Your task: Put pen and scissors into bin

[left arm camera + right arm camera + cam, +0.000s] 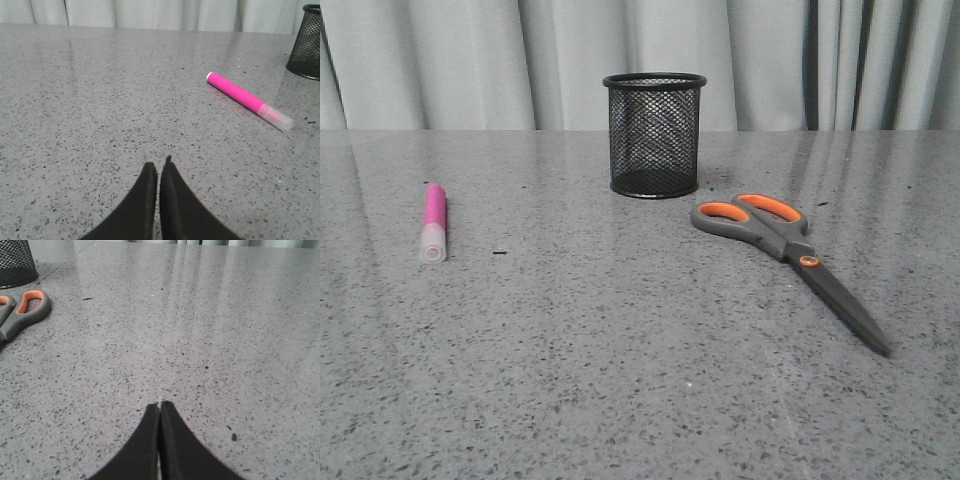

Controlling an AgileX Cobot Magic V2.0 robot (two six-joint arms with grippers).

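Observation:
The pink pen [434, 222] with a whitish cap lies flat at the table's left; it also shows in the left wrist view [248, 100]. The scissors [790, 245] lie closed at the right, orange-lined handles toward the bin, blades toward the front; their handles show in the right wrist view [24, 311]. The black mesh bin [654, 134] stands upright at centre back, and its edge shows in both wrist views [306, 45] [16, 262]. My left gripper [158, 167] is shut and empty, low over the table short of the pen. My right gripper [160, 406] is shut and empty, away from the scissors.
The grey speckled table [620, 350] runs to a pale curtain [470, 60] at the back. A small dark speck [500, 252] lies near the pen. Neither arm shows in the front view.

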